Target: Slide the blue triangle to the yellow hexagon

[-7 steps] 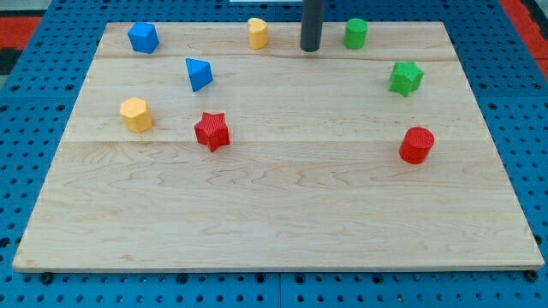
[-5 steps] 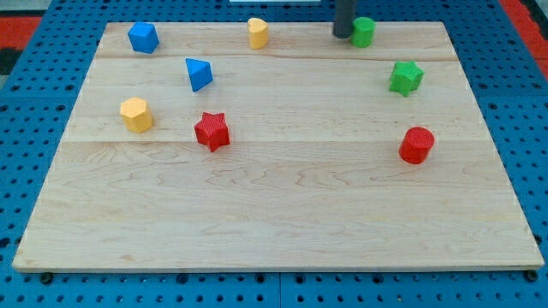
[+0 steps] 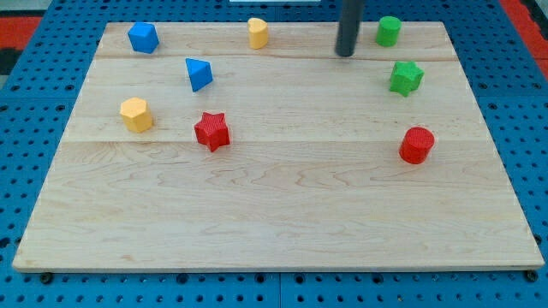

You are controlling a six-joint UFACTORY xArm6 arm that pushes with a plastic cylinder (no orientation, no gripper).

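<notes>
The blue triangle (image 3: pixel 199 74) lies at the board's upper left. The yellow hexagon (image 3: pixel 136 114) sits below and to the left of it, a short gap between them. My tip (image 3: pixel 345 54) is near the view's top, right of centre, far to the right of the blue triangle. It stands just left of and below the green cylinder (image 3: pixel 389 31), not touching it.
A blue block (image 3: pixel 143 37) sits at the top left and a yellow block (image 3: pixel 258 32) at the top middle. A red star (image 3: pixel 211 131) lies right of the yellow hexagon. A green star (image 3: pixel 406 77) and a red cylinder (image 3: pixel 417 145) are at the right.
My tip moved right along the top edge, pushed the green cylinder to the right, then came a little toward the camera. The other blocks have not moved.
</notes>
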